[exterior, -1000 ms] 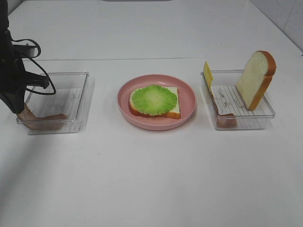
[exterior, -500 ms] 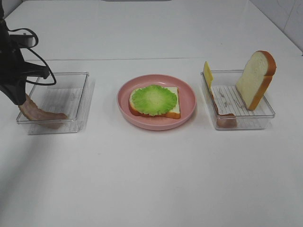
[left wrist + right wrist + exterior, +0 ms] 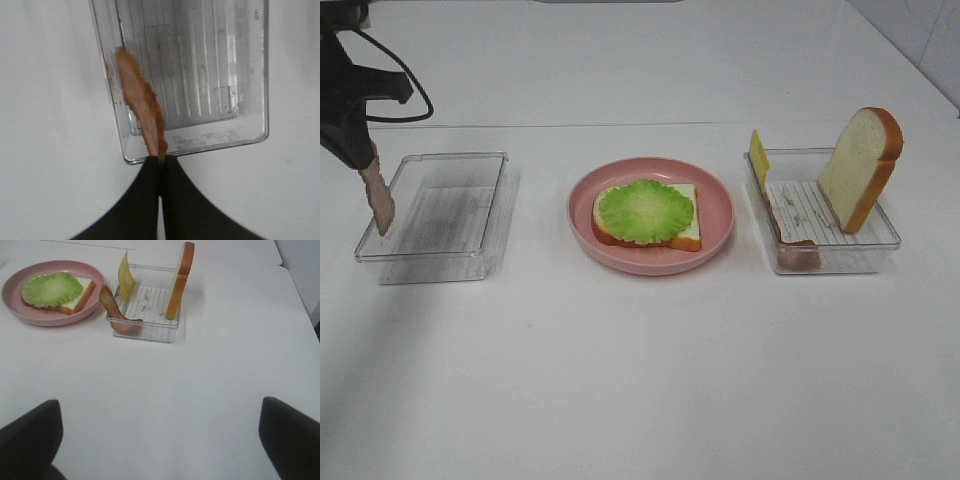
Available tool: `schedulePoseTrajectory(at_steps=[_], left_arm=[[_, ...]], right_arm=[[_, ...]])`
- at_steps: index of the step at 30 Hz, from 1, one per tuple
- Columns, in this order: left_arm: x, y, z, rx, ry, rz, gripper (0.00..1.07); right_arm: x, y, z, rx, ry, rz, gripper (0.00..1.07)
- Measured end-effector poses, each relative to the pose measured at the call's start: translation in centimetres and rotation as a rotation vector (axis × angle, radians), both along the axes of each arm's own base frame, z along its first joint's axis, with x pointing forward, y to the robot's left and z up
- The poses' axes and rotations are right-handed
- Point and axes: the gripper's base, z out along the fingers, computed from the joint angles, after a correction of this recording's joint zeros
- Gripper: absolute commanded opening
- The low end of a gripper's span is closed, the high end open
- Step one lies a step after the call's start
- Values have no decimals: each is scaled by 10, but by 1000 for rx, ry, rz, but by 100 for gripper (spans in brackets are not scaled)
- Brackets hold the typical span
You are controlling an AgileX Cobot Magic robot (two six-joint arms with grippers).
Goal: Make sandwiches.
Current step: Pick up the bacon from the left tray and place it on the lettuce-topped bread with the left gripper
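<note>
1. Step in hand: fetching bacon for the sandwich. My left pincer (image 3: pixel 367 165) was clenched on the upper end of a bacon strip (image 3: pixel 380 205). The strip hung straight down over the left edge of the left tray (image 3: pixel 470 158), at the far left of the table.
2. The sandwich so far lay at the centre: a bread slice (image 3: pixel 688 195) on the pink plate (image 3: pixel 722 210), with lettuce (image 3: pixel 645 210) on top.
3. Judgement: the next move called for a carry to the right, clearing the tray wall and plate rim. I would then lay the limp strip flat on the lettuce before letting go.
4. My right pincer (image 3: pixel 160 405) stood released and held nothing, on the near side of the right tray (image 3: pixel 145 335).
5. The high view did not show the right pincer; its wrist view did. That view also showed a second bacon strip (image 3: pixel 120 322) draped over the tray wall towards the plate, with a cheese slice (image 3: pixel 127 280) and a second bread slice (image 3: pixel 181 280) standing upright. The left wrist view showed my jaws pressed together on the strip's end.
</note>
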Motion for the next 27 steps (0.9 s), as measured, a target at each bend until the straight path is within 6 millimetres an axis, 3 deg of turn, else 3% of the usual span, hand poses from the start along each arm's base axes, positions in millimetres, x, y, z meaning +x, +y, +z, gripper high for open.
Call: schedulePoseTrajectory(at_steps=[5, 15, 17, 27], left_arm=[[-5, -1, 15, -17, -21, -13, 0], [4, -11, 45, -119, -107, -10, 0], [5, -23, 57, -163, -140, -30, 0], [0, -73, 77, -257, -185, -132, 0]], right_arm=[[0, 0, 0, 0, 0, 0, 98], [0, 0, 0, 0, 0, 0, 98], [0, 0, 0, 0, 0, 0, 98], [0, 0, 0, 0, 0, 0, 98]])
